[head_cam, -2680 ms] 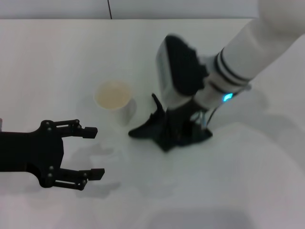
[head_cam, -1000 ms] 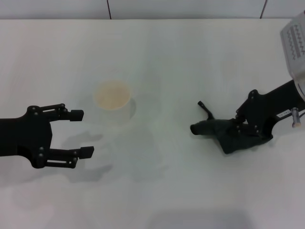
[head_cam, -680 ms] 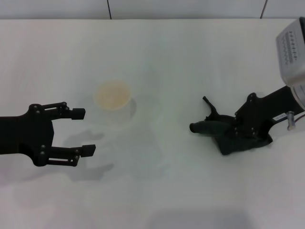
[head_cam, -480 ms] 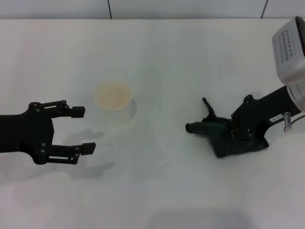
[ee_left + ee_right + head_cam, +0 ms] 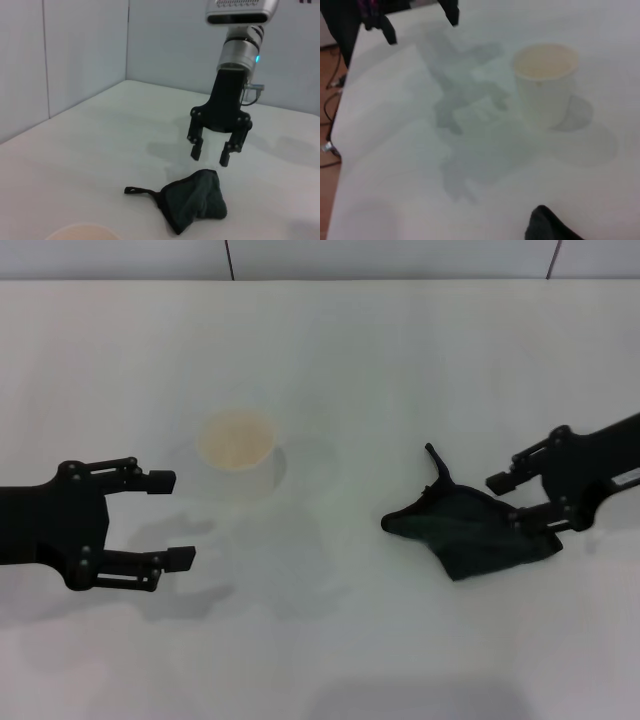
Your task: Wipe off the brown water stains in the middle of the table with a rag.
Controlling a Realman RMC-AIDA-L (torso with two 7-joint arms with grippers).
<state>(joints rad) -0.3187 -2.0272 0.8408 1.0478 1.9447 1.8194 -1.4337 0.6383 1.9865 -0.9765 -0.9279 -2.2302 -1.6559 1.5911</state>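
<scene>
The dark green-black rag point(image 5: 468, 531) lies crumpled on the white table point(image 5: 340, 360), right of the middle. My right gripper point(image 5: 505, 501) is open and empty at the rag's right edge. In the left wrist view it point(image 5: 210, 155) hovers just above the rag point(image 5: 194, 204) without touching it. My left gripper point(image 5: 177, 518) is open and empty at the left, near the table's front. No brown stain shows anywhere on the table. A corner of the rag shows in the right wrist view point(image 5: 549, 227).
A white paper cup point(image 5: 239, 448) with a cream inside stands upright left of the middle, between the two grippers. It also shows in the right wrist view point(image 5: 545, 84), with my left gripper point(image 5: 420, 27) beyond it. A wall runs along the table's far edge.
My right gripper dragged the rag from beside the cup to the right, then opened, let go of it and drew back. The rag now lies loose. The left arm barely moved.
</scene>
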